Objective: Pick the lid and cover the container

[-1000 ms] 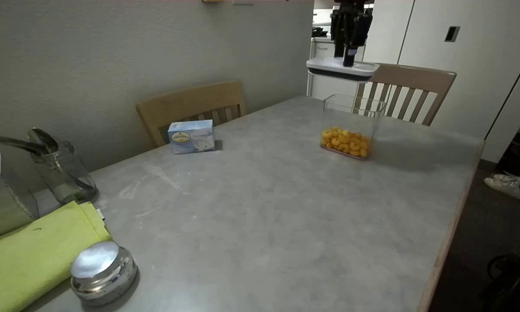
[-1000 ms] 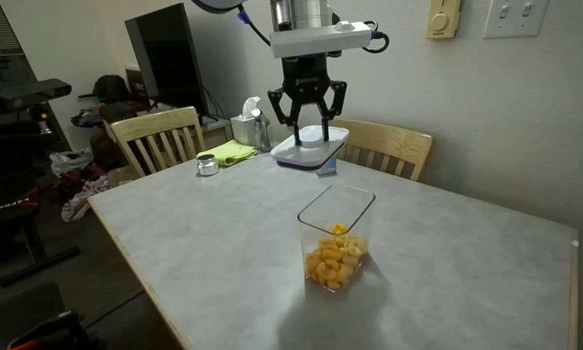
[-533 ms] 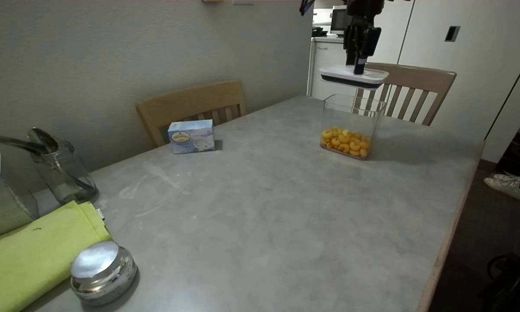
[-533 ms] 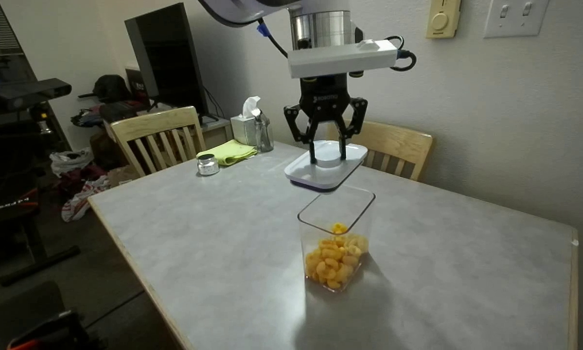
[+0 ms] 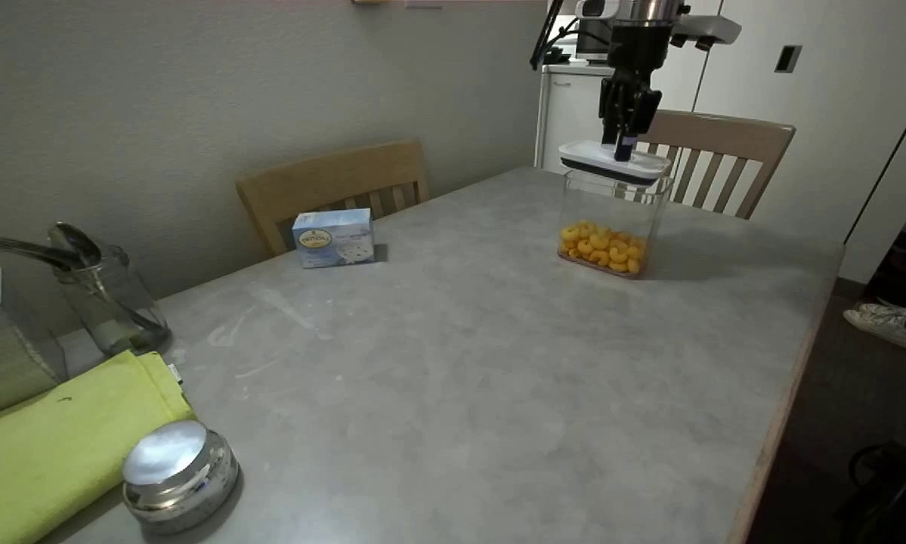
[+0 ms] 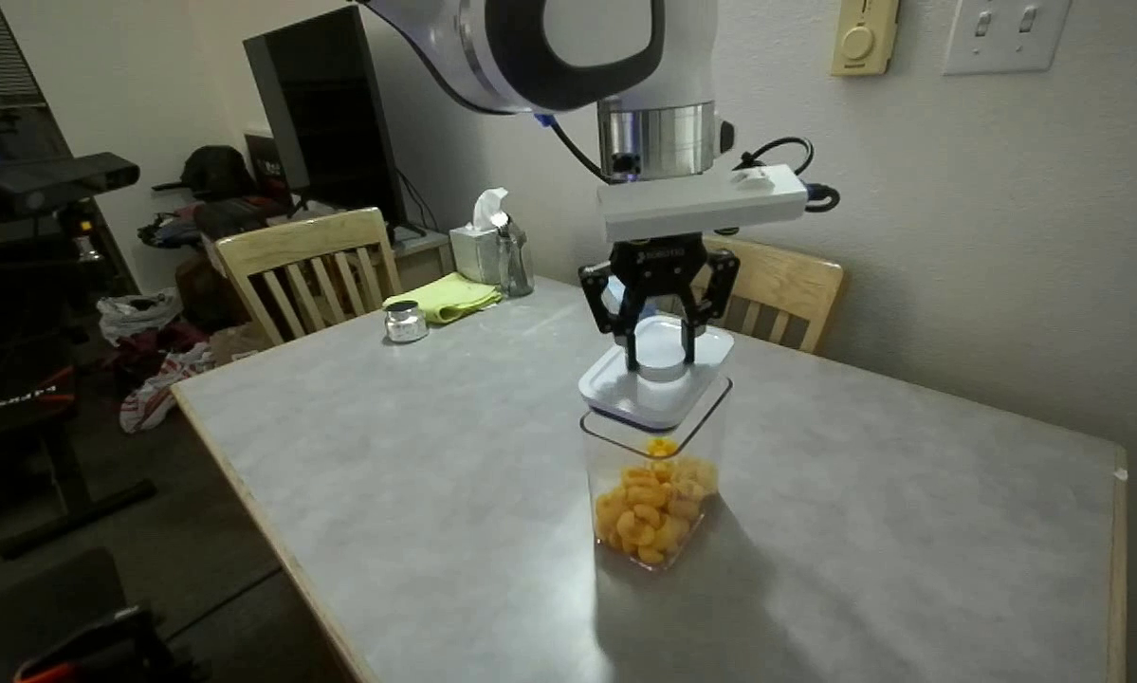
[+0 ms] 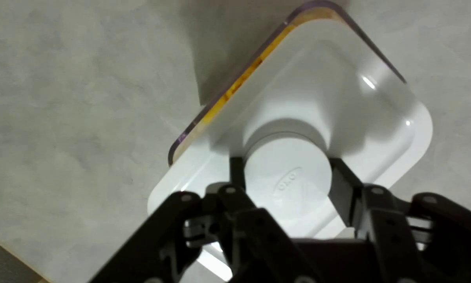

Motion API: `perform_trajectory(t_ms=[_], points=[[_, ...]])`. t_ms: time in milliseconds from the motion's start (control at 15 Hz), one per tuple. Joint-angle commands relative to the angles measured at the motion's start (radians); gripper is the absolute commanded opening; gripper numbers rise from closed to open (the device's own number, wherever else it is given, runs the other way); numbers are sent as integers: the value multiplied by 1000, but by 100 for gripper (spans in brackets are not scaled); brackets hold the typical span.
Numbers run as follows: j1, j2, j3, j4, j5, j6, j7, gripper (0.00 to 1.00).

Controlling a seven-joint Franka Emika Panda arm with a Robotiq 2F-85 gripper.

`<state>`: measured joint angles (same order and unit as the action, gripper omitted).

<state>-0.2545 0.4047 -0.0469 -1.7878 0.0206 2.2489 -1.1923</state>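
Note:
My gripper (image 5: 616,151) is shut on the round knob of the white lid (image 5: 590,157), one finger on each side. The grip also shows in an exterior view (image 6: 660,362) and the wrist view (image 7: 286,173). The lid is roughly level, just over the top of the clear container (image 5: 607,210); I cannot tell whether they touch. The container stands upright on the table with yellow-orange pieces inside. In an exterior view, its near rim (image 6: 625,443) shows in front of the lid (image 6: 615,387). In the wrist view, its rim (image 7: 182,137) shows past the lid's (image 7: 310,86) upper edges.
A blue-and-white tea box (image 5: 335,239) stands near the wall side of the table (image 5: 453,393). A silver jar (image 5: 180,480), a yellow-green cloth (image 5: 75,446) and a glass jar with utensils (image 5: 116,310) are at the far end from the container. Chairs (image 6: 307,275) stand at the table.
My gripper has carried the lid down and toward the container, from well above and to one side to just over its top. The container has not moved.

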Motion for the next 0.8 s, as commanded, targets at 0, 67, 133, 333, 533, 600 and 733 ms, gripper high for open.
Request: perform_trajectory(t_ms=[0, 67, 133, 333, 533, 600, 733], points=[[-28, 1, 8, -15, 22, 31, -64, 29], [-31, 1, 9, -17, 25, 28, -71, 29], [-34, 1, 10, -19, 27, 29, -76, 29], [-35, -2, 11, -33, 37, 36, -72, 29], [-31, 0, 13, -52, 49, 42, -59, 29], [-30, 2, 14, -59, 53, 46, -55, 29], [-27, 4, 12, -70, 58, 53, -44, 29]])
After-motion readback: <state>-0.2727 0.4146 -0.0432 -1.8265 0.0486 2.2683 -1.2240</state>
